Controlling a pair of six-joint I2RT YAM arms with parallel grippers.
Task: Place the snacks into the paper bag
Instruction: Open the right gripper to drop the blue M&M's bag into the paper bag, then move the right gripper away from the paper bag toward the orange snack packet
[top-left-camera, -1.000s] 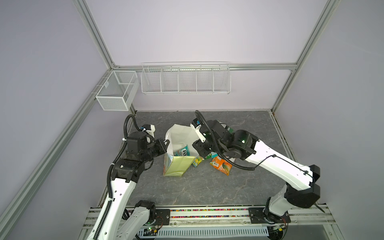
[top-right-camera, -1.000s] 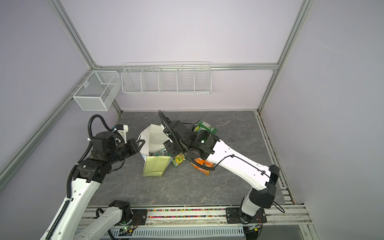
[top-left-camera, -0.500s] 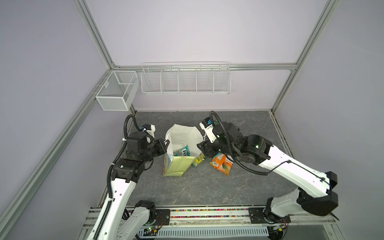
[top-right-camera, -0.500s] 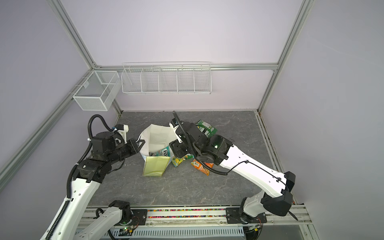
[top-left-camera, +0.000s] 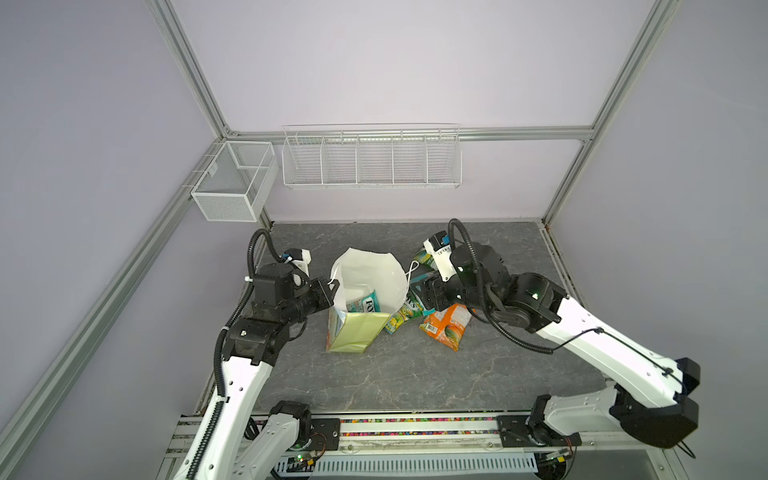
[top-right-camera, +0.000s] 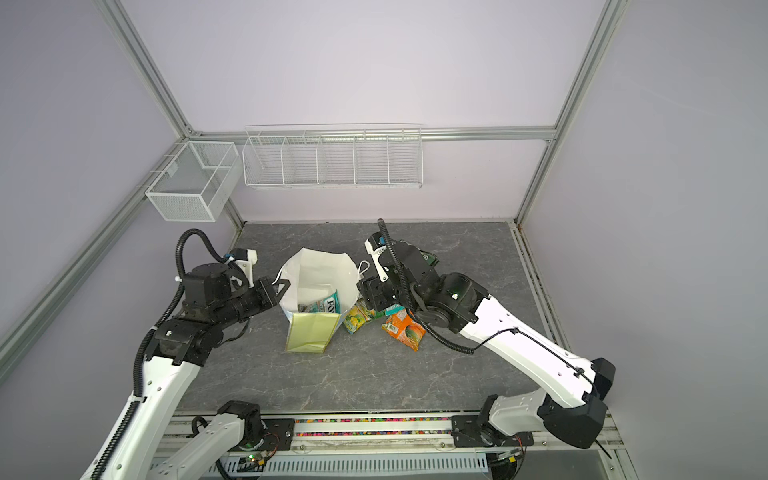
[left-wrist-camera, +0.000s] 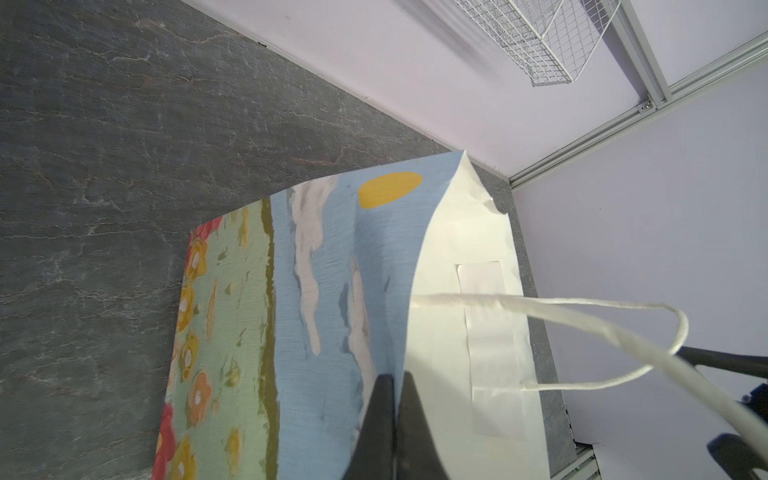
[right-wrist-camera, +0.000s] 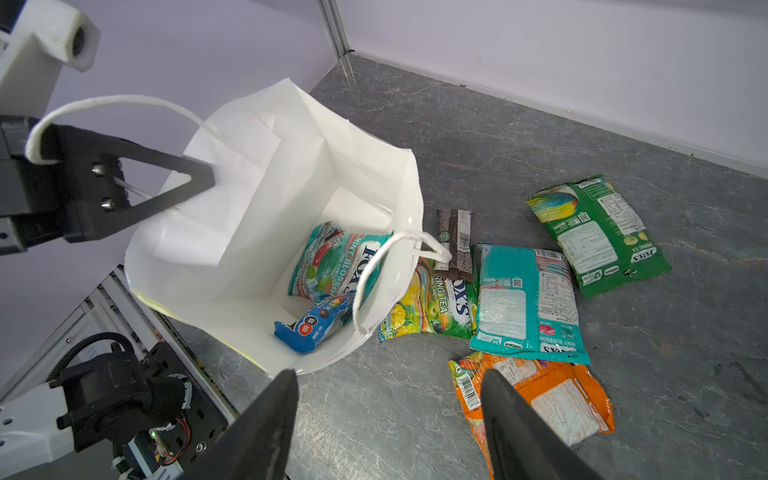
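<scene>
The paper bag (top-left-camera: 365, 270) (top-right-camera: 316, 270) stands open on the table. My left gripper (left-wrist-camera: 395, 376) is shut on its rim (right-wrist-camera: 208, 178), holding the mouth wide. Inside lie a teal-red Fox's packet (right-wrist-camera: 332, 262) and a blue M&M's packet (right-wrist-camera: 316, 328). Beside the bag on the table are a yellow-green packet (right-wrist-camera: 432, 303), a dark brown bar (right-wrist-camera: 455, 241), a teal packet (right-wrist-camera: 528, 299), a green packet (right-wrist-camera: 598, 232) and an orange packet (right-wrist-camera: 540, 399) (top-left-camera: 446, 324). My right gripper (right-wrist-camera: 388, 372) (top-left-camera: 419, 291) hovers open and empty between the bag and the orange packet.
Two white wire baskets (top-left-camera: 372, 158) (top-left-camera: 235, 183) hang on the back wall and left corner, well above the table. A white cord handle (right-wrist-camera: 399, 249) droops over the bag's rim toward the loose packets. The arms' mounting rail (top-left-camera: 415, 428) runs along the front edge.
My right gripper has pulled back from the bag's mouth toward the right and its jaws have spread wider. The left gripper and the bag have stayed put.
</scene>
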